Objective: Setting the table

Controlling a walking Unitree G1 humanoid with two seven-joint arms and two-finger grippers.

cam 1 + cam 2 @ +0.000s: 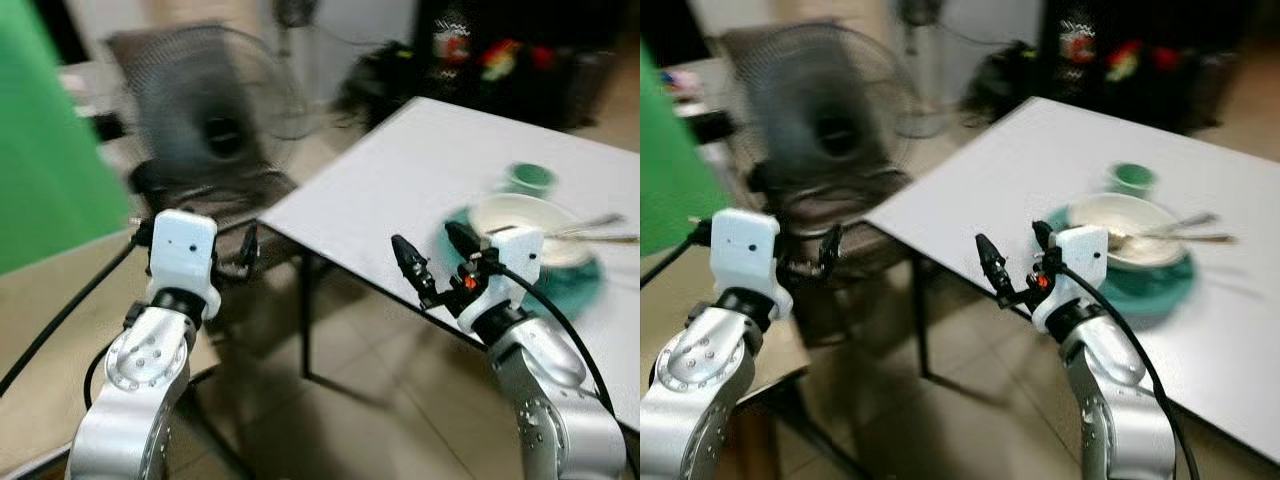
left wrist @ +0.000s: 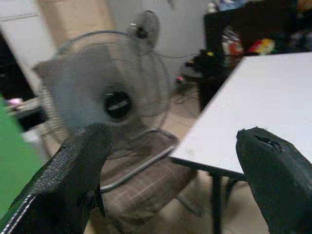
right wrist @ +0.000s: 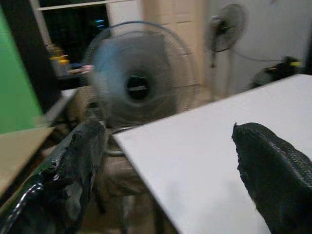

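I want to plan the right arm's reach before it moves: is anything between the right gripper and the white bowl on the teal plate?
Nothing visible blocks it. The right gripper, fingers open, hangs at the table's near edge, beside the white bowl on the teal plate. The gripper's own white wrist housing overlaps the bowl's near rim in the head views.

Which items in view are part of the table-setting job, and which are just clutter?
Job items:
- white table
- teal plate with white bowl on it
- utensils resting in the bowl
- green cup behind the plate
- right gripper, open, at the table edge
- left gripper, open

Clutter:
- large floor fan
- second fan
- green panel
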